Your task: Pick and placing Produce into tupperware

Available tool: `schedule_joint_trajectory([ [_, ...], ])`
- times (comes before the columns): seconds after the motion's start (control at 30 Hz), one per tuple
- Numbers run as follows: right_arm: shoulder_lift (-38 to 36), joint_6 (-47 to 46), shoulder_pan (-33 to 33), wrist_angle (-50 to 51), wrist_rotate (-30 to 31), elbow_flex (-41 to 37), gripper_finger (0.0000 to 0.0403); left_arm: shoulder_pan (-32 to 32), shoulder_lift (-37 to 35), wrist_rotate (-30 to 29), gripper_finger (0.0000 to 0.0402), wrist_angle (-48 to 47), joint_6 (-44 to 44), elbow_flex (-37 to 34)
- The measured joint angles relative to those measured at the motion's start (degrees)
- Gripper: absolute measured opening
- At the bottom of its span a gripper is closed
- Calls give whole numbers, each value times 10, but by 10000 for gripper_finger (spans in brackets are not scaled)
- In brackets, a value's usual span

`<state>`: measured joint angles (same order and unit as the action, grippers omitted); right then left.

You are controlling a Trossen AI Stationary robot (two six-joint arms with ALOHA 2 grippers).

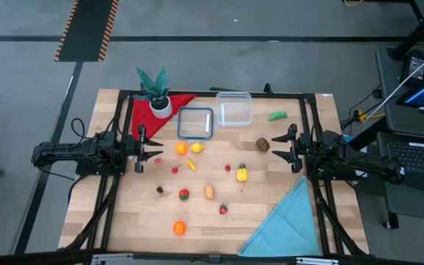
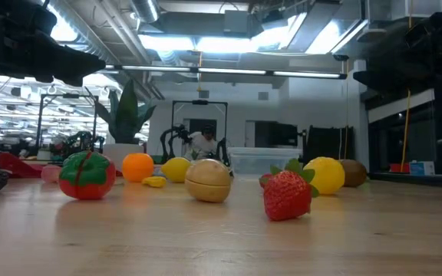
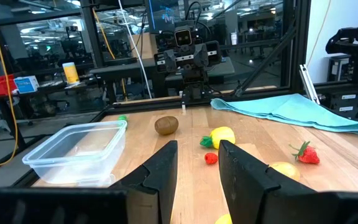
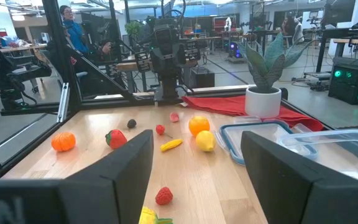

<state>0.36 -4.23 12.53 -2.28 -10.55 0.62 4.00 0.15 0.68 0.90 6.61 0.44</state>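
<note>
Tupperware (image 1: 235, 109) sits empty near the worktop (image 1: 285, 191)'s far edge, half hidden behind fruit in the low view. Produce (image 1: 209, 192) lies scattered mid-worktop; the smallest pieces are hard to identify. Left gripper (image 1: 140, 151) fingers look narrowly parted, right gripper (image 1: 281, 148) fingers wide open, both empty.

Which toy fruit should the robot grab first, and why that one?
Probably the brown fruit. It lies just in front of the right end effector, which is open and empty, and the tupperware is close by with nothing visible in it. So my guess is the right arm eases forward and down over that fruit.
</note>
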Motion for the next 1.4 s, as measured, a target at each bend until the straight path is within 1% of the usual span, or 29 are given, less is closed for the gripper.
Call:
schedule_joint_trajectory([
  [0.73,0,-1,0,0,0,0,245,0,0,0,110,0,0,0],
  [0.83,0,-16,0,0,0,0,245,0,0,0,110,0,0,0],
  [0.93,0,-12,0,-1,0,0,245,0,0,0,110,0,-28,0],
  [1.07,0,-2,0,2,25,0,245,0,0,0,110,0,-48,0],
  [1.23,0,-32,0,4,36,0,245,0,0,0,110,0,-33,0],
  [1.4,20,-51,0,4,46,0,245,0,20,-3,110,1,-63,0],
])
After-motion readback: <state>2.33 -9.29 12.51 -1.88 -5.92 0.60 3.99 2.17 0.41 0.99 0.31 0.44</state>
